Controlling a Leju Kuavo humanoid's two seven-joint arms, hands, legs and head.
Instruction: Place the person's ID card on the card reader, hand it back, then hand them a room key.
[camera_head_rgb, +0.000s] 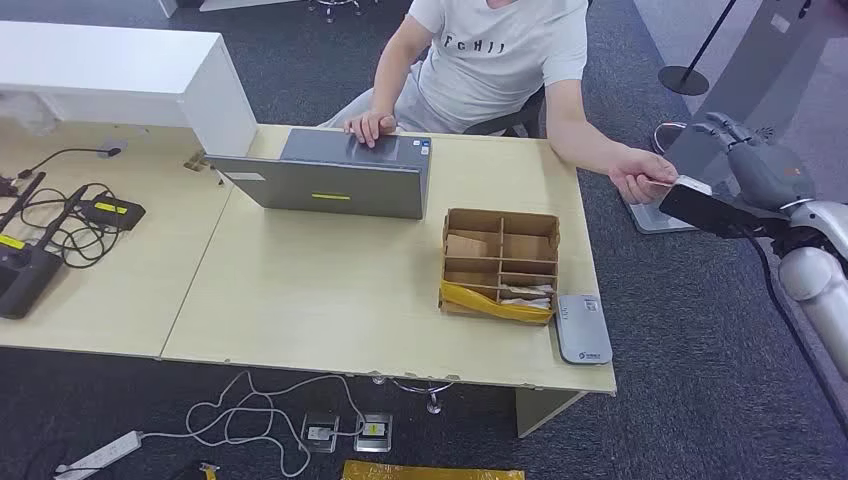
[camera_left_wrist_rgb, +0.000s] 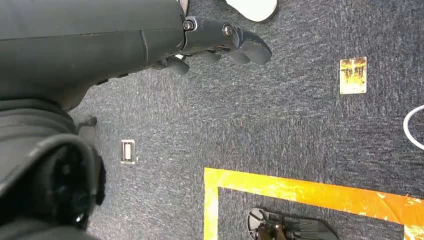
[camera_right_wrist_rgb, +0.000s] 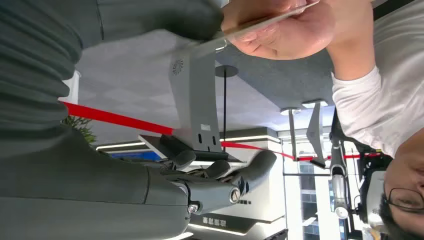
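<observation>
A seated person in a white shirt reaches their hand (camera_head_rgb: 640, 176) out past the desk's right end, holding a pale ID card (camera_head_rgb: 661, 184). My right hand (camera_head_rgb: 748, 152) is raised just beyond it, fingers spread and empty. In the right wrist view the card (camera_right_wrist_rgb: 270, 20) sits in the person's fingers with its free end by my thumb (camera_right_wrist_rgb: 165, 17), while my other fingers (camera_right_wrist_rgb: 225, 172) stay well apart from it. The grey card reader (camera_head_rgb: 583, 328) lies at the desk's front right corner. My left hand (camera_left_wrist_rgb: 225, 42) hangs over the carpet, holding nothing.
A wooden compartment box (camera_head_rgb: 500, 262) with cards and a yellow item stands left of the reader. An open grey laptop (camera_head_rgb: 340, 172) lies under the person's other hand. Cables and black devices (camera_head_rgb: 60, 235) occupy the desk's left. A grey stand base (camera_head_rgb: 655, 218) sits on the floor nearby.
</observation>
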